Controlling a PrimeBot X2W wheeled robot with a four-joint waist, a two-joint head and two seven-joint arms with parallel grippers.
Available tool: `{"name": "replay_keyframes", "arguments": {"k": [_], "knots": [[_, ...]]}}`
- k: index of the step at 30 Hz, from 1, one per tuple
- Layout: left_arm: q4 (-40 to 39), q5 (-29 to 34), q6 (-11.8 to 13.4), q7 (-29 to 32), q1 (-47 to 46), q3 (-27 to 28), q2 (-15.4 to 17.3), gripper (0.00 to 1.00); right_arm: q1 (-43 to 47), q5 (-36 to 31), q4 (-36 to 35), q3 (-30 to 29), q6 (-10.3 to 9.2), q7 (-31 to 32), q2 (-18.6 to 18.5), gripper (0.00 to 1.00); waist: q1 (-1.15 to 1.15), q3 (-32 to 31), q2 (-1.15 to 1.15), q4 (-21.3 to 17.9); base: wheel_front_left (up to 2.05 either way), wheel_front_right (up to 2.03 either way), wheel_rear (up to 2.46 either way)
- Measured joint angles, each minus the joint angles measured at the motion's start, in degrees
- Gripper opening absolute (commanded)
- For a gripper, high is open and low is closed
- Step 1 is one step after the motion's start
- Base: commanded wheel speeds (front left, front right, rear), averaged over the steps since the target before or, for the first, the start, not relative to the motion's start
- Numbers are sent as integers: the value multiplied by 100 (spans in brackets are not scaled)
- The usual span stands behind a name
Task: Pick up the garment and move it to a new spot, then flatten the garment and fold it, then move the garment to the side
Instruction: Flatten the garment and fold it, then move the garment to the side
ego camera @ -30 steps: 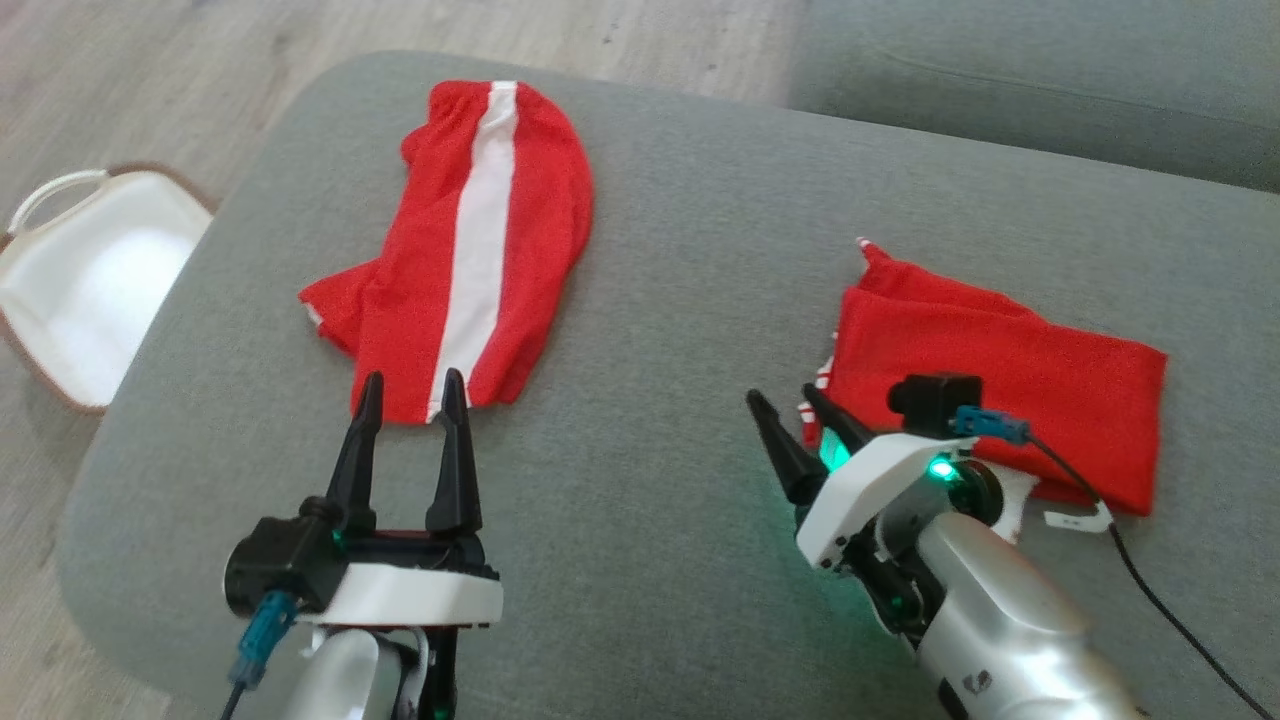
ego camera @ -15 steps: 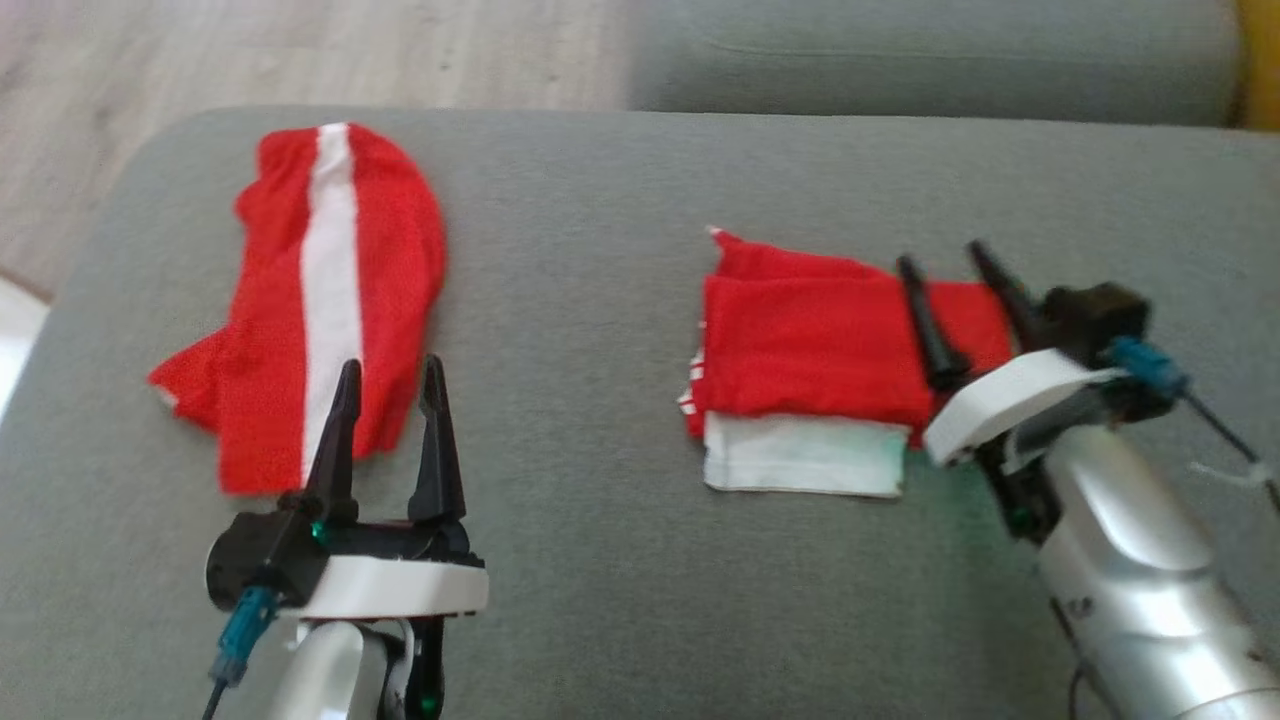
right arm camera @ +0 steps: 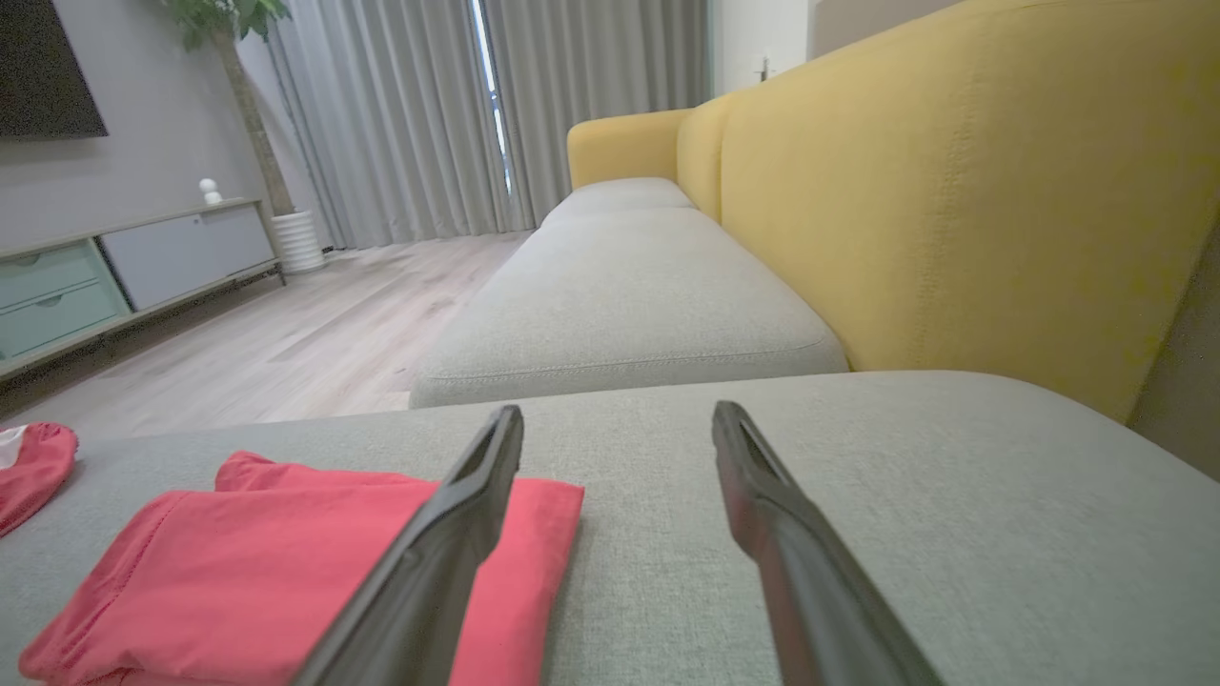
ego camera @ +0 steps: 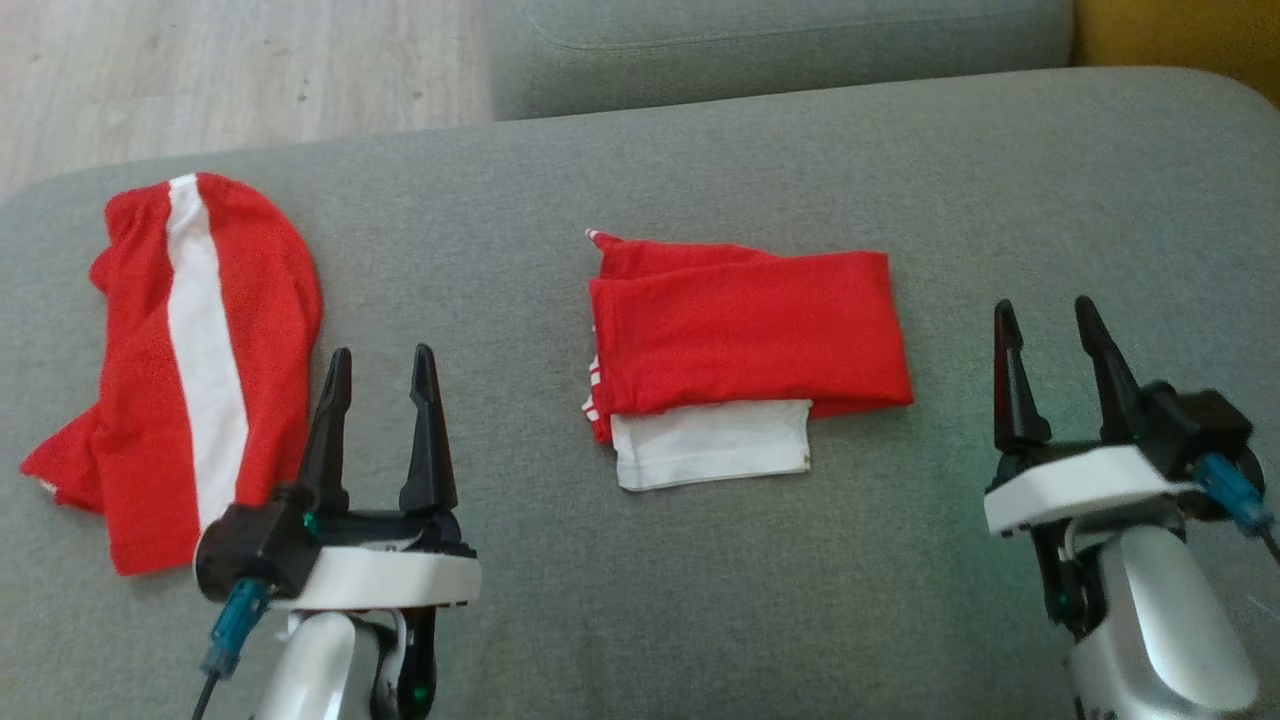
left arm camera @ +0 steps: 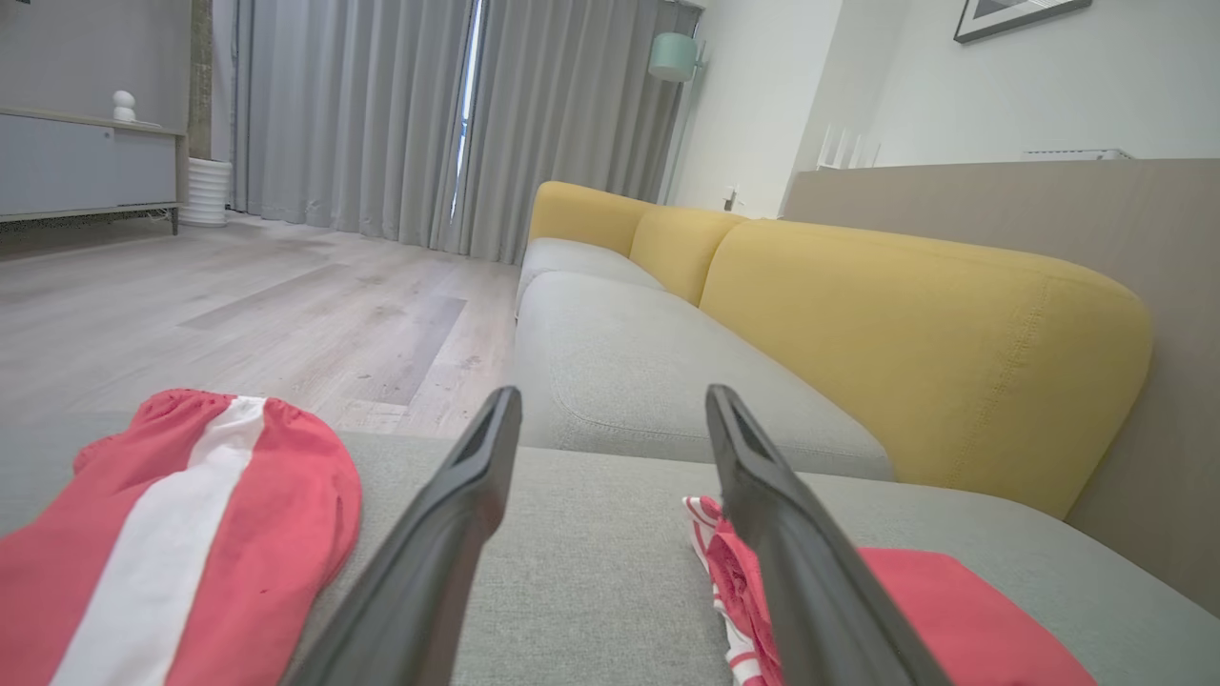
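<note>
A folded red garment (ego camera: 745, 325) lies in the middle of the grey cushion, a white layer (ego camera: 710, 445) sticking out along its near edge. My right gripper (ego camera: 1043, 303) stands open to the right of it, apart from the cloth and empty. The right wrist view has that folded garment (right arm camera: 286, 562) left of the open gripper (right arm camera: 618, 410). A second red garment with a white stripe (ego camera: 190, 340) lies loose at the left. My left gripper (ego camera: 381, 352) is open and empty just right of it. From the left wrist, its open gripper (left arm camera: 612, 393) sits between the striped garment (left arm camera: 191, 534) and the folded one (left arm camera: 944, 610).
Both garments rest on a wide grey sofa cushion (ego camera: 700, 600). Another grey cushion (ego camera: 780, 40) adjoins at the far side, with wooden floor (ego camera: 200, 70) to the far left. A yellow backrest (right arm camera: 953, 191) rises along the right.
The head camera has swung to the right, shifting the whole picture left. My right gripper has come off the folded garment and drawn back to its right. The left gripper has moved to the right.
</note>
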Motion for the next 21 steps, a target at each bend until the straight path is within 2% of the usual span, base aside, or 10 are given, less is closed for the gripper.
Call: {"name": "replay_keyframes", "arguments": {"k": [7, 21], "knots": [[44, 0, -30, 0, 4, 21, 0, 100, 400, -33, -481, -223, 0, 0, 116, 100, 0, 97, 0, -120, 0, 0, 0], [60, -1, -31, 0, -5, 3, 0, 100, 400, -25, -577, -232, 0, 0, 171, 100, 0, 215, 0, 39, 0, 0, 0]]}}
